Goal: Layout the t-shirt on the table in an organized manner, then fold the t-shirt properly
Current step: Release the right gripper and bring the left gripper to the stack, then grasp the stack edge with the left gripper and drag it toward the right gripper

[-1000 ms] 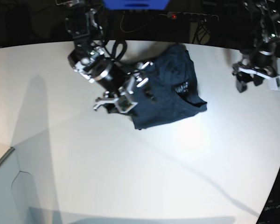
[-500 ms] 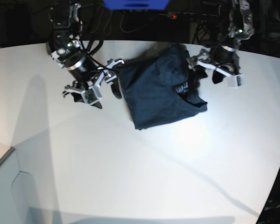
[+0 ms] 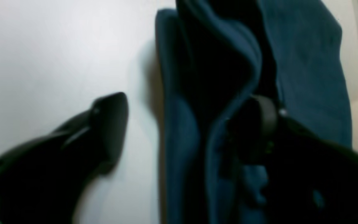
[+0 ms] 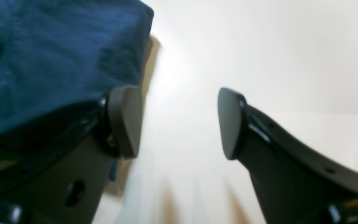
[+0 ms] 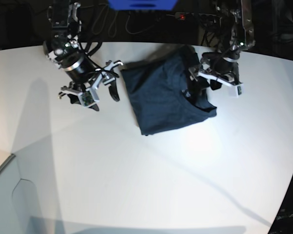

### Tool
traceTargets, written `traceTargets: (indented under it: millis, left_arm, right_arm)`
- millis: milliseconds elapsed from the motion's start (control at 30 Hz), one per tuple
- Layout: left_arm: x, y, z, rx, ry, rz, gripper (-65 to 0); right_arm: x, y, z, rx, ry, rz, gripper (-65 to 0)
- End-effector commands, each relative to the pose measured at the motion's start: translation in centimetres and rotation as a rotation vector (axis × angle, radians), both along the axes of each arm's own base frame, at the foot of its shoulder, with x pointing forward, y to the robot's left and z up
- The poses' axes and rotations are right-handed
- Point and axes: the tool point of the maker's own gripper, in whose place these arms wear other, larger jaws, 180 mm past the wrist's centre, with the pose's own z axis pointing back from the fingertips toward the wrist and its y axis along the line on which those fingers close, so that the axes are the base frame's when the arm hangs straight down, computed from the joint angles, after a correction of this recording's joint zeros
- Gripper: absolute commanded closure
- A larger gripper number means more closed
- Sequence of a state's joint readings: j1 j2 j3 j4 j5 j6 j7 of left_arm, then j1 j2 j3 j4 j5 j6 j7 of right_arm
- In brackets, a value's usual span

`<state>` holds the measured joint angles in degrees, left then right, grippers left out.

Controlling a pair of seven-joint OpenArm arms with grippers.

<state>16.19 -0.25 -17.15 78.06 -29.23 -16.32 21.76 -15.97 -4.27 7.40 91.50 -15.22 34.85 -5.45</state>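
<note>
The white glossy table (image 5: 151, 185) bore the navy t-shirt (image 5: 158, 105), bunched and creased, near the table's far edge. Bare tabletop extended from the shirt toward the near edge and to either side. The left gripper (image 3: 185, 127) stood over one side of the shirt, fingers spread astride a raised fold. The right gripper (image 4: 179, 123) was spread beside the shirt's opposite side, pinching nothing, one finger overlapping the cloth in the wrist view.
</note>
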Motion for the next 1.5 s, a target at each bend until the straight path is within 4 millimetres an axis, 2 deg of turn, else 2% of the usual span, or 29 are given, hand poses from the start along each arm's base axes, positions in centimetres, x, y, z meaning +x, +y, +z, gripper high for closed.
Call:
traceTargets:
  millis: [0,100,200,267,333,500,600,767,933,1033,1167,1267,1467]
  left_arm:
    - [-0.2,-0.2,-0.2,-0.009,0.012,-0.001,-41.2]
    - [-0.2,-0.6,-0.9,-0.022,0.028,0.001,-25.8]
    - [0.3,-0.6,-1.3,-0.028,0.036,0.003,-11.7]
    - [0.7,-0.6,-1.7,-0.032,0.045,0.004,-4.4]
    - [1.1,-0.7,-2.1,-0.037,0.052,0.005,0.0]
    - [2.3,-2.2,-1.9,-0.006,0.042,-0.097,-0.1]
    - [3.9,-3.9,-0.9,0.034,0.008,-0.215,-0.1]
    - [6.0,-5.9,-0.6,0.142,-0.011,-0.439,-0.1]
    - [7.9,-8.2,-1.9,0.262,0.021,-0.655,-0.1]
    - [9.0,-9.6,-1.8,0.318,0.016,-0.746,-0.1]
    - [11.2,-12.3,-0.1,0.397,-0.042,-0.872,-0.1]
    - [12.7,-15.4,1.8,0.450,-0.109,-0.973,-0.1]
    - [14.1,-19.8,3.2,0.543,-0.164,-1.113,-0.4]
  right_arm:
    - [0.7,0.1,1.3,0.020,-0.046,-0.005,-38.3]
    - [0.6,-0.9,1.1,0.007,-0.043,-0.023,-38.3]
    - [0.6,-0.9,1.1,0.007,-0.043,-0.023,-38.3]
    - [0.4,-1.1,0.9,0.005,-0.037,-0.028,-38.3]
    - [0.0,-1.2,0.7,0.006,-0.030,-0.030,-38.3]
    - [-0.5,-1.1,0.4,0.007,-0.017,-0.029,-38.2]
    - [-0.6,-1.3,0.3,0.005,-0.016,-0.031,-38.2]
    - [-0.4,-4.2,0.5,-0.022,-0.022,-0.100,-38.2]
    - [-0.4,-7.3,0.6,-0.048,-0.025,-0.182,-38.2]
    - [-0.7,-8.9,0.5,-0.062,-0.021,-0.222,-38.2]
    - [-1.2,-11.1,0.4,-0.081,-0.015,-0.279,-38.2]
    - [-1.7,-12.7,0.4,-0.096,-0.009,-0.322,-38.1]
    - [-2.9,-14.9,0.1,-0.100,0.005,-0.409,-38.1]
